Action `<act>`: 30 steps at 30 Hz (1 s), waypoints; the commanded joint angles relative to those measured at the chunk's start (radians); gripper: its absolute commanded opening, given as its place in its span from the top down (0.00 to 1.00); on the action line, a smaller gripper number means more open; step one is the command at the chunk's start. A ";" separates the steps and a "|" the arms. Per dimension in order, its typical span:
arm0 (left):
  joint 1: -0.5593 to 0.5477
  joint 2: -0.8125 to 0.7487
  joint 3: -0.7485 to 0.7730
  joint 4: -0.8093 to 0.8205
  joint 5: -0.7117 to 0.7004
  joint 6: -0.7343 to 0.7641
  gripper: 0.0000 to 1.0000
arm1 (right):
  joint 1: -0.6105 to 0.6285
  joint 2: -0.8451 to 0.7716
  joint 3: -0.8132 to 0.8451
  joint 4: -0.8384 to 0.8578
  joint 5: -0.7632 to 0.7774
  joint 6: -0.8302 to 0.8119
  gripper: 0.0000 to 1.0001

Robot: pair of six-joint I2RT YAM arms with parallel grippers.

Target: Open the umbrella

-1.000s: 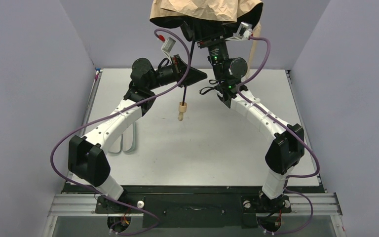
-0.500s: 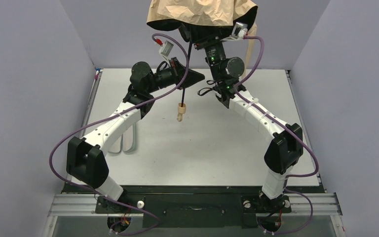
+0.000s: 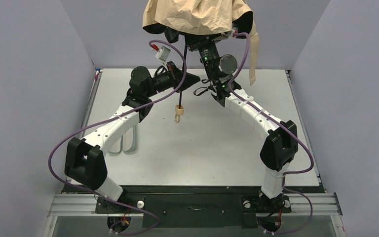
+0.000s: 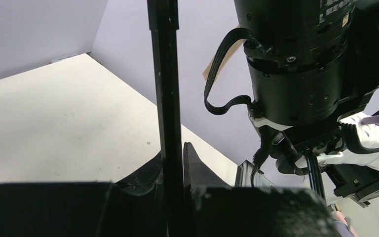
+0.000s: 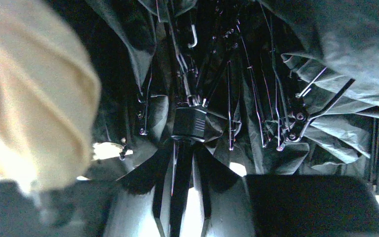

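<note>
Left tool (image 4: 173,159) tight around umbrella shaft (image 4: 164,74)

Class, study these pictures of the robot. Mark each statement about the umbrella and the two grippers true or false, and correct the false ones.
1. The left gripper is shut on the shaft of the umbrella. True.
2. The handle rests on the table. False: it hangs in the air at the shaft's lower end.
3. The canopy is tan outside and black underneath. True.
4. The right gripper stands wide open, clear of the shaft. False: it is shut around the shaft, just beneath the canopy.
</note>
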 commanded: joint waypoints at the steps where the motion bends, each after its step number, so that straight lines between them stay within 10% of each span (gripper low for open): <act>1: -0.057 -0.046 -0.070 -0.128 0.258 0.098 1.00 | -0.106 -0.037 0.166 0.287 0.258 -0.086 0.85; 30: -0.055 -0.030 -0.124 -0.236 0.284 0.184 1.00 | -0.148 0.008 0.264 0.344 0.324 -0.290 0.80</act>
